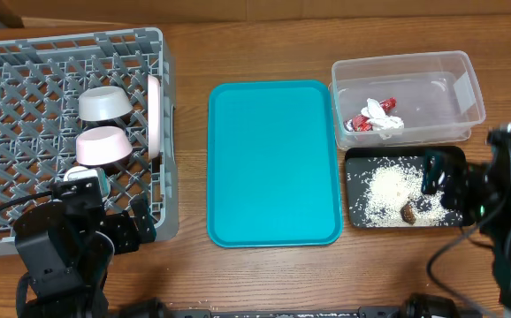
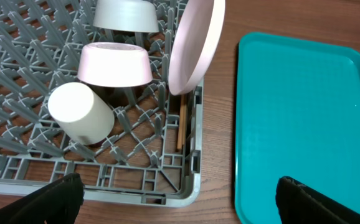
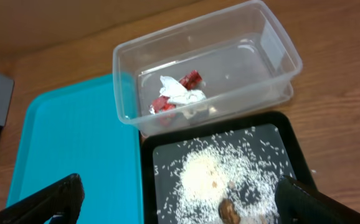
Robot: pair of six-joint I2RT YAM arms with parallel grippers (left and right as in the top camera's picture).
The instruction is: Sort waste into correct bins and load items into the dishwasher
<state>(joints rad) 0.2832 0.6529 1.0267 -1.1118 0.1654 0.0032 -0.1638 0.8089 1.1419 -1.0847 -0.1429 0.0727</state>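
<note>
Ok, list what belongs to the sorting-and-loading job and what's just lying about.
Job: grey dish rack, white plate, pink bowl, whitish bowl, white cup, chopsticks, clear tub, red-and-white wrapper, black tray, rice, brown food lump.
Lying about: teal tray.

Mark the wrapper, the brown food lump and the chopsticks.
wrapper (image 3: 179,93): right wrist view, on the white tissue at its middle.
brown food lump (image 1: 409,213): overhead view, centre of the lump.
chopsticks (image 2: 180,127): left wrist view, middle of the visible shaft.

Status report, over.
Left fingers, right fingers open, empty. Pink bowl, whitish bowl, white cup, round plate in grey plastic rack. Red-and-white wrapper in clear tub; rice on black tray.
</note>
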